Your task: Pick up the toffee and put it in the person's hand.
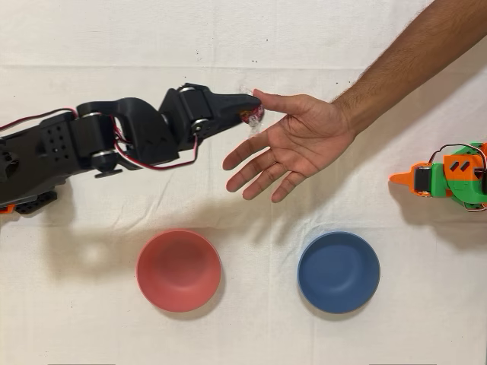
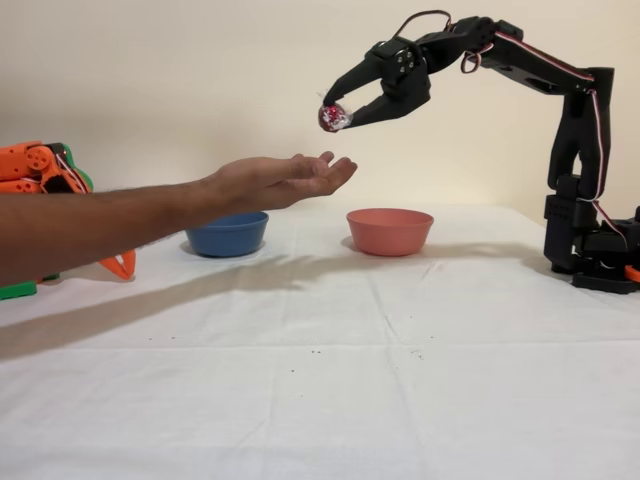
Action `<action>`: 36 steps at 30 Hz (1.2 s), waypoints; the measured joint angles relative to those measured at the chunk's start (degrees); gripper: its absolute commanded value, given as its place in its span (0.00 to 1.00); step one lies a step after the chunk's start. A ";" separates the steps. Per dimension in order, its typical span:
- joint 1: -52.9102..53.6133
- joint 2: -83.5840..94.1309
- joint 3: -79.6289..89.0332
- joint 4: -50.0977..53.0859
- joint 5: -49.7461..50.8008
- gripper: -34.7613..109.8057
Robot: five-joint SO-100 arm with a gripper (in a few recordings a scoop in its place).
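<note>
White tablecloth (image 1: 243, 334): red bowl (image 1: 179, 270) and blue bowl (image 1: 338, 271), both empty. Black gripper (image 2: 332, 113) pinches the toffee (image 2: 331, 118) above the person's open hand (image 2: 285, 180).

The toffee (image 2: 333, 118) glints in shiny red foil with clear crinkly film ends, pinched by the matt black plastic gripper (image 2: 336, 112). The cloth (image 2: 400, 360) over the table is white, soft and slightly creased. Both bowls, red (image 1: 179, 270) and blue (image 1: 338, 271), look smooth, dull plastic
</note>
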 measured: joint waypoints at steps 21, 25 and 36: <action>3.60 -6.77 0.62 -10.20 -6.68 0.33; 3.60 -7.03 1.14 -11.69 -8.09 0.33; 3.60 -7.03 1.49 -12.04 -8.26 0.34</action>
